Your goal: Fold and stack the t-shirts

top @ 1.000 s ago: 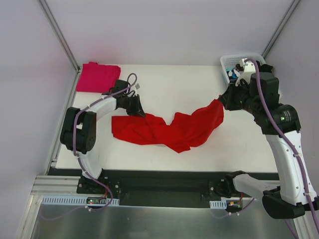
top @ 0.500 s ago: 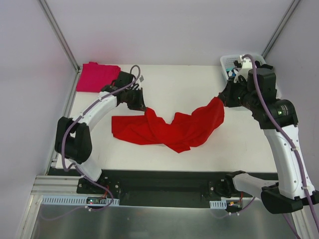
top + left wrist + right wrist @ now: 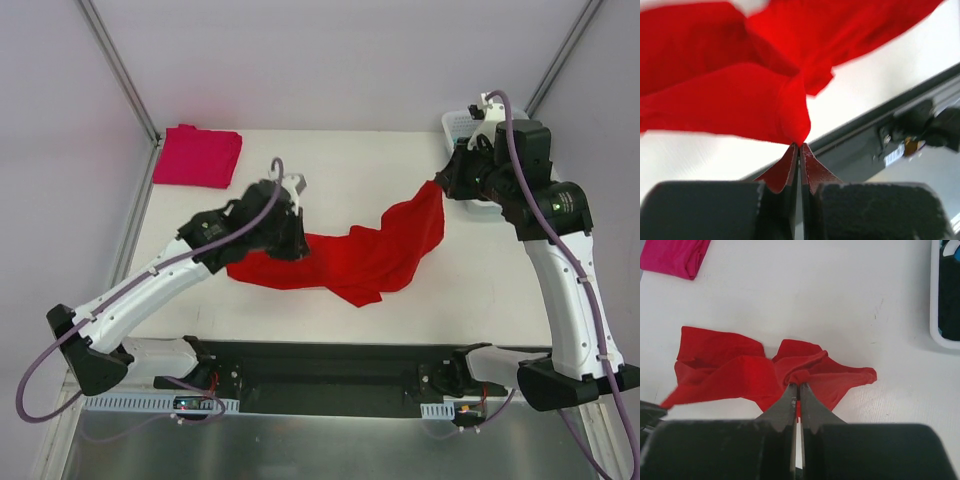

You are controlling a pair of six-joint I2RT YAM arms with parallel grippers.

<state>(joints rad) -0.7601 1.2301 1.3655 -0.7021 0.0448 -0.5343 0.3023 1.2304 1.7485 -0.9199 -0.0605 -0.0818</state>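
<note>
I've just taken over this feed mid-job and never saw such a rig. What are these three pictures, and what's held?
Two robot arms stand at the near edge of a white table. The wide picture looks down from above and behind them; the other two come from a camera on each wrist. The left gripper and right gripper are each shut on the red t-shirt, which sags onto the table between them. A folded pink shirt lies at the far left corner; a white basket sits far right.
</note>
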